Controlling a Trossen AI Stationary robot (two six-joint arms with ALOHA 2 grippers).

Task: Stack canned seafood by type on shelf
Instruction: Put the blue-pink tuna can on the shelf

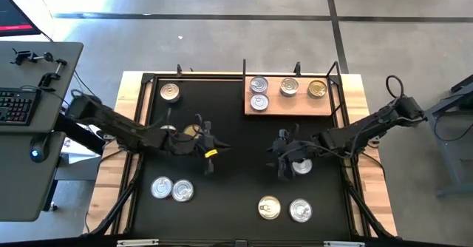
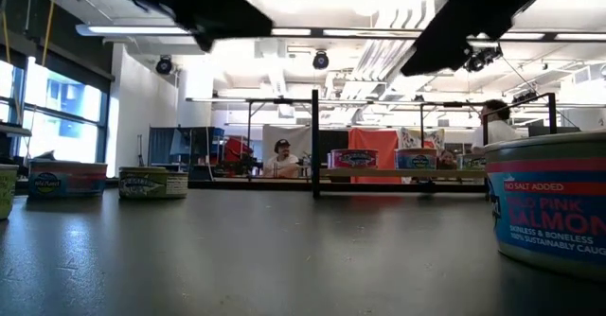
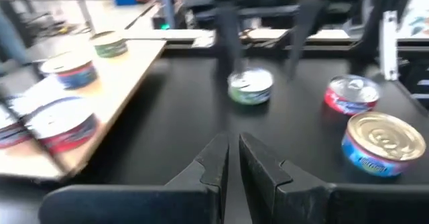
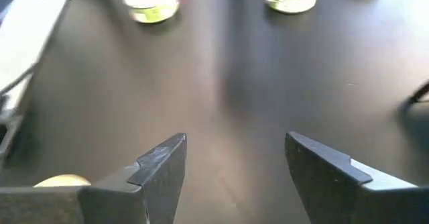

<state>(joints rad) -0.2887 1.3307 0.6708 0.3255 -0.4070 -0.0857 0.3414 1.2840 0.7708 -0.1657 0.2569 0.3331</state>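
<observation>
High view shows us the light-brown wooden shelf (image 1: 325, 106) at the far right of the black tabletop (image 1: 236, 129), carrying four short round tins: silver-topped cans (image 1: 259, 84) and one gold-topped can (image 1: 317, 89). Loose tins lie scattered, including a pair near the front left (image 1: 171, 189). The right gripper (image 1: 290, 160) stands spread over bare black tabletop; the left gripper (image 1: 211, 149), fingers pressed together, holds nothing. We judge these tins rigid, moderately heavy, with slick metal walls, so a grip across the straight side walls suits them best.
</observation>
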